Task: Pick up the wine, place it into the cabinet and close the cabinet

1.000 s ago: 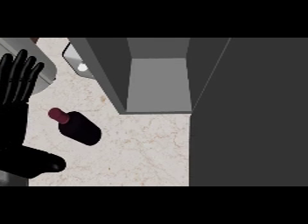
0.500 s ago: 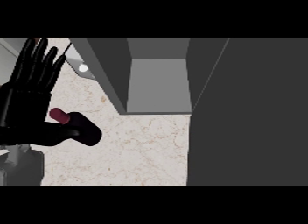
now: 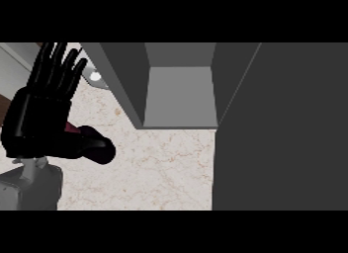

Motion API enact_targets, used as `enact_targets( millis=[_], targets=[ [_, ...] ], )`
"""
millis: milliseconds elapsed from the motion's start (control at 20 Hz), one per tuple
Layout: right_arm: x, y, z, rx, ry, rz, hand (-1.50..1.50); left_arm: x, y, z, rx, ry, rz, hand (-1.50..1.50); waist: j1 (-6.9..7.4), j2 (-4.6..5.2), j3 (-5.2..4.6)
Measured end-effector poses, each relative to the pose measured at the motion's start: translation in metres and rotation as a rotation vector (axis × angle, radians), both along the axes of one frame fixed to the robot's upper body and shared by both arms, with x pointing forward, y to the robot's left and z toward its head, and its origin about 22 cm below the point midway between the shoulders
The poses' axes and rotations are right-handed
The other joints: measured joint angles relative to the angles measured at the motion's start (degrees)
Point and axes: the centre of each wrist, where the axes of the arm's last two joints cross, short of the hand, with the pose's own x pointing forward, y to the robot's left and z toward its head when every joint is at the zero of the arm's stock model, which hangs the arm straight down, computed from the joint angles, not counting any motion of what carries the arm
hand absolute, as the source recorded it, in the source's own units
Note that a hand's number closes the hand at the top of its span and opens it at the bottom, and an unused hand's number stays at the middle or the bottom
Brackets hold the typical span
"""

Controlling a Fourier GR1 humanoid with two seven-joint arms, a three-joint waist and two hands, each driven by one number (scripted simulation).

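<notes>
Nearest me, at the 7 o'clock corner, the grey forearm is coming up off the lower edge, and the left hand is lying over the wine. The hand is open: its fingers are stretching straight toward 12 o'clock and not curling round anything. The right hand is not showing anywhere.

The wine is standing upright on the tabletop. Its dark body is poking out at the palm's 4 o'clock, and a bit of maroon is peeking from under the palm. The rest is hiding beneath the hand, so I cannot tell whether the thumb is touching it.

My worry is the tipping. A bottle standing upright is liable to tip over if the fingers close off its middle, or if the palm is only pressing on top. With so much covered, the wrap may be landing on the narrow neck, and the heavy end could swing on lifting.

Farther off, at 1 o'clock from the wine, the cabinet is standing open. Its near wall is sitting close to the straight path, so a low or tilted carry risks clipping that edge. The broad dark panel at 3 o'clock is probably the door.
</notes>
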Motion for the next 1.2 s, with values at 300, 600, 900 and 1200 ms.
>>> enact_targets(
  millis=[300, 600, 900, 1200],
  targets=[
    [-0.001, -0.005, -0.003, -0.002, 0.006, -0.005, -1.5, -0.004, -0.002, 0.0, -0.004, 0.005, 0.006, -1.5, 0.05, 0.01, 0.0],
    [0.004, 0.001, 0.001, -0.005, 0.006, 0.003, -1.5, -0.012, -0.004, -0.004, 0.017, 0.007, 0.028, -1.5, 0.17, 0.02, 0.01],
    [0.004, 0.004, 0.005, -0.001, 0.012, 0.001, -1.5, -0.019, 0.01, -0.008, 0.041, 0.036, 0.062, -1.5, 0.19, 0.01, 0.01],
    [0.004, 0.0, 0.005, -0.015, 0.009, -0.005, -1.5, -0.032, 0.026, -0.021, 0.05, 0.06, 0.103, -1.5, 0.21, 0.01, 0.0]
  ],
)
